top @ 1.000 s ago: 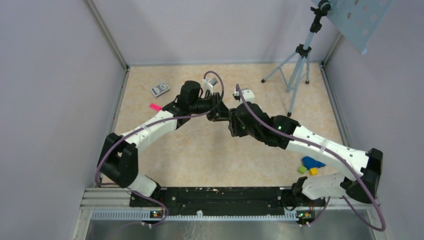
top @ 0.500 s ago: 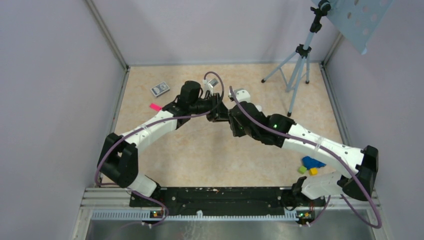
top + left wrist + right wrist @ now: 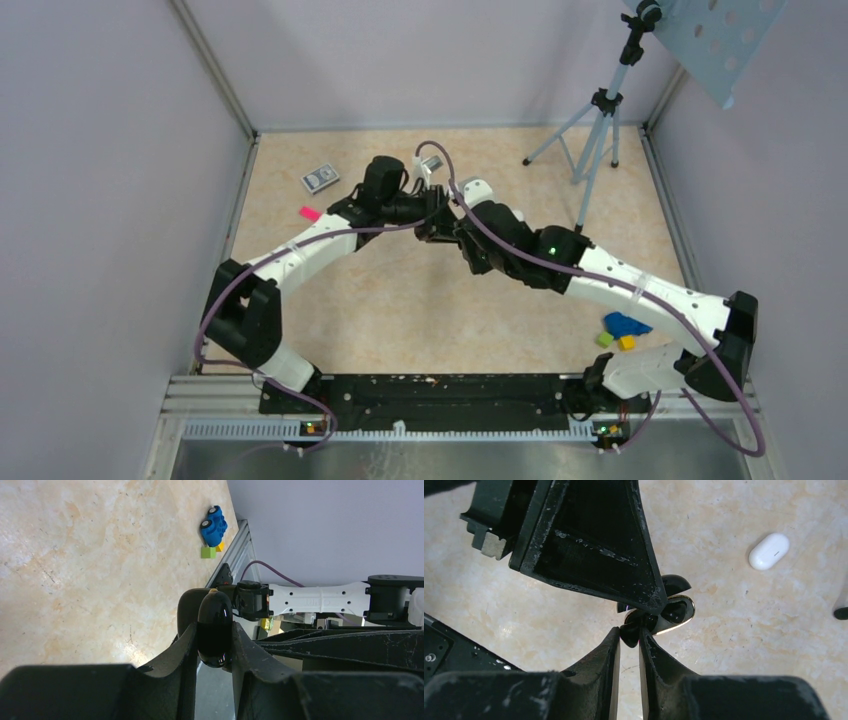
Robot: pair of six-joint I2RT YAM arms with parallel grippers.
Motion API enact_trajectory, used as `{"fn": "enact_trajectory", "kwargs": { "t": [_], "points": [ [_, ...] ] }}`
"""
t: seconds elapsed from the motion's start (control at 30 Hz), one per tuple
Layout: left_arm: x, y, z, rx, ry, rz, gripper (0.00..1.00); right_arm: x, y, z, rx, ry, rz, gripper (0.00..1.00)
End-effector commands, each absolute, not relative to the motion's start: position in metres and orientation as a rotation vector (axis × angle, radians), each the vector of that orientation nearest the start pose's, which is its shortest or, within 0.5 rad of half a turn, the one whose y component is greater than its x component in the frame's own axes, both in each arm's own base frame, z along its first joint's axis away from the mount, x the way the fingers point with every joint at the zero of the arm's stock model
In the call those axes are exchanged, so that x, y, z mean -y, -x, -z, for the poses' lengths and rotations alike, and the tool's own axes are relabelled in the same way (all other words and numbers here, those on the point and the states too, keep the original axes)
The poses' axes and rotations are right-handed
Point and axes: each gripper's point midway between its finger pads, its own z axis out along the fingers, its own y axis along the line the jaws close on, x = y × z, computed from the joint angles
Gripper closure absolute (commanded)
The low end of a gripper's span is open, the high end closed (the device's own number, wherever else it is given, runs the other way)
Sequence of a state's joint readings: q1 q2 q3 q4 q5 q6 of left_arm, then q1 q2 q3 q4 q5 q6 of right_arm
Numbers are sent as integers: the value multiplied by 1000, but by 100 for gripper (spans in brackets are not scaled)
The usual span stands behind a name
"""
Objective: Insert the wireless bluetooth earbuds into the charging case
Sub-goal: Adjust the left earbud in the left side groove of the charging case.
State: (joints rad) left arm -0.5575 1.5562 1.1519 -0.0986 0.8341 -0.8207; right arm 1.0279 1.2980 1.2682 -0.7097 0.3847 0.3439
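Above the beige tabletop (image 3: 749, 630), the right fingers (image 3: 611, 655) pinch a dark bit (image 3: 630, 632), maybe an earbud, at the mouth of the charging case (image 3: 215, 630) clenched mid-frame in the left fingers (image 3: 182, 652); a skewed push could twist the case loose, and the right gripper (image 3: 600, 280) has since turned a little.

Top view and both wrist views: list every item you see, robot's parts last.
charging case: one, glossy black, open, clamped in the left gripper above the table
small dark piece: one, black, between the right gripper tips at the case's mouth; earbud or not, unclear
pill-shaped object: one, white, on the table
toy: one, blue, near right edge
green block, yellow block: one each, beside the toy
card box: one, grey, far left
tag: one, pink, left side
tripod: one, grey, far right
left gripper: black, shut on the case
right gripper: black, narrow gap
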Motion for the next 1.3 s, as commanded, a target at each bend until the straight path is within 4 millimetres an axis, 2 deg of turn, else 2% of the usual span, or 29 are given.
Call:
{"fn": "enact_trajectory", "kwargs": {
  "t": [0.0,0.33,0.47,0.6,0.9,1.0,1.17,1.27],
  "points": [
    [341,-249,-242,-2304,-393,1712,100,-279,-227,-251,-2113,673,-309,84],
    [340,-240,-245,-2307,-450,1761,100,-281,-223,-250,-2077,912,-258,88],
    [337,-235,-240,-2332,-486,1761,100,-290,-216,-253,-2061,1015,-299,89],
    [334,-232,-240,-2344,-530,1747,100,-287,-213,-247,-2053,1111,-274,90],
    [327,-227,-243,-2348,-571,1744,100,-280,-209,-249,-2017,1175,-254,89],
    [327,-225,-245,-2344,-583,1755,100,-280,-207,-250,-2001,1175,-276,87],
    [327,-223,-251,-2325,-598,1786,100,-281,-203,-245,-2029,1165,-300,72],
    [326,-224,-253,-2312,-599,1785,100,-281,-203,-244,-2040,1156,-301,71]
  ]
}}
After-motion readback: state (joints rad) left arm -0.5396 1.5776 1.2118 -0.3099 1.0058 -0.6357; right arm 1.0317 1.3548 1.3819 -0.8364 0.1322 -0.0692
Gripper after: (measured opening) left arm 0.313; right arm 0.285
